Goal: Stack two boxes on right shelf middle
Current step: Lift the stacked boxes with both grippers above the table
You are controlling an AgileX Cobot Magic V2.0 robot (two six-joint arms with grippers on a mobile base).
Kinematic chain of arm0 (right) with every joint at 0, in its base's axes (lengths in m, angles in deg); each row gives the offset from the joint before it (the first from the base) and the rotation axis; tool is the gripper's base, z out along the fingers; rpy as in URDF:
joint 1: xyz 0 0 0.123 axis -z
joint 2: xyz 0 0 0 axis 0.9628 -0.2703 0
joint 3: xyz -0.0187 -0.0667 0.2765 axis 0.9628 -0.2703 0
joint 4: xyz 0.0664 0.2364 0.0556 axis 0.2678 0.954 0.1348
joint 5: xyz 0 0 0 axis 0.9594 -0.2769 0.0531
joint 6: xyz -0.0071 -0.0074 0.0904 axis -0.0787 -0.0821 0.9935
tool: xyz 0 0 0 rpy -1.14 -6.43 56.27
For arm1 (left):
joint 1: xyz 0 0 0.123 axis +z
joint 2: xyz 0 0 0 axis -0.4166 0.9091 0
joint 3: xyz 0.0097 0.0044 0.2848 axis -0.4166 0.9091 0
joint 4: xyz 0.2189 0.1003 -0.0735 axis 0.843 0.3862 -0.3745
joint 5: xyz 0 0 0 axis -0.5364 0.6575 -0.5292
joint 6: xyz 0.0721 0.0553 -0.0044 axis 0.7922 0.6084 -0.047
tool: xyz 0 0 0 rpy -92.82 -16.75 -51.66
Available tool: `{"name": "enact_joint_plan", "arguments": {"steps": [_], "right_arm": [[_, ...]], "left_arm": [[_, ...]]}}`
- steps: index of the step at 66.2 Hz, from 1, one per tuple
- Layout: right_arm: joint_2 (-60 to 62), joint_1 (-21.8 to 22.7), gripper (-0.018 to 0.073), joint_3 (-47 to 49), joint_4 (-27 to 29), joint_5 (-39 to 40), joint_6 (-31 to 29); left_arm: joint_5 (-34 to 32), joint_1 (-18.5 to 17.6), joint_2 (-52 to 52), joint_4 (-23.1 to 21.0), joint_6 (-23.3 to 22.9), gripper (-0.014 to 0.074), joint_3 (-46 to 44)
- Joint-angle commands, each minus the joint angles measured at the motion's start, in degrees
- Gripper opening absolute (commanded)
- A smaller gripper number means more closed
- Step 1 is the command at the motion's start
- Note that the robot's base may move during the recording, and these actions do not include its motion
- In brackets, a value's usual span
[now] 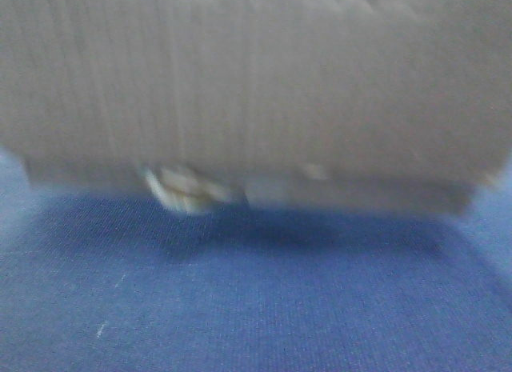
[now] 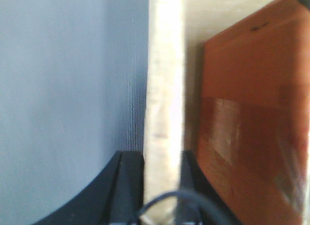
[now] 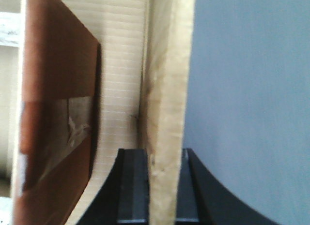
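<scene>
Front-facing view: one blurred cardboard box (image 1: 240,92) fills the upper frame above a blue surface (image 1: 240,308).
Two grippers show, one per wrist view: left gripper (image 2: 162,159) and right gripper (image 3: 162,157) each clamp a pale box wall at bottom centre, beside one reddish-brown taped panel (image 2: 252,118).

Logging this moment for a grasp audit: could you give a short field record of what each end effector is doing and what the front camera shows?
left end effector: fingers flank a pale box wall, apparently clamped on it
right end effector: same grip on a box wall
front view: blurred cardboard box fills the top, over a blue surface
beside the wall: reddish-brown taped panel
shelf: not visible
</scene>
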Motion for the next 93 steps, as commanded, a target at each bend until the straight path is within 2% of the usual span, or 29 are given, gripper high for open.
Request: {"name": "enact_joint_plan", "arguments": {"steps": [1,10,18,24,43,57,59,66,93], "right_arm": [[1.83,0.48,-0.0168,1.54,-6.12,2.06,0.00],[1.94,0.48,-0.0168,6.06,-7.92,4.86,0.00],[1.74,0.48,-0.0168,8.42,-9.43,9.01,0.00],[1.74,0.48,-0.0168,8.64,-9.43,12.68,0.00],[1.74,0.48,-0.0168,8.64,-10.95,17.33,0.95],[1.74,0.48,-0.0168,9.23,-12.06,20.42,0.95],[1.74,0.48,-0.0168,9.42,-12.37,21.11,0.95],[1.74,0.76,-0.0162,10.36,-12.37,21.00,4.66],[1.70,0.76,-0.0162,10.36,-17.92,15.65,5.42]], "left_arm": [[0.20,0.28,-1.62,6.24,-0.85,-0.0111,-3.87],[0.20,0.28,-1.62,9.96,-0.85,-0.0111,-6.13],[0.11,0.28,-1.62,11.37,-0.85,-0.0111,-6.52],[-2.22,0.28,-1.62,11.95,-0.85,-0.0111,-6.52],[-9.37,0.28,-1.62,13.79,-0.85,-0.0111,-6.52],[-12.58,0.28,-1.62,17.68,-1.66,-0.0111,-6.52],[-12.87,0.28,-1.72,18.46,-2.99,-0.0111,-6.52],[-13.65,0.28,-2.28,19.89,-7.48,-0.0111,-6.52],[-14.94,0.28,-2.92,20.18,-7.49,-0.0111,-6.52]]}}
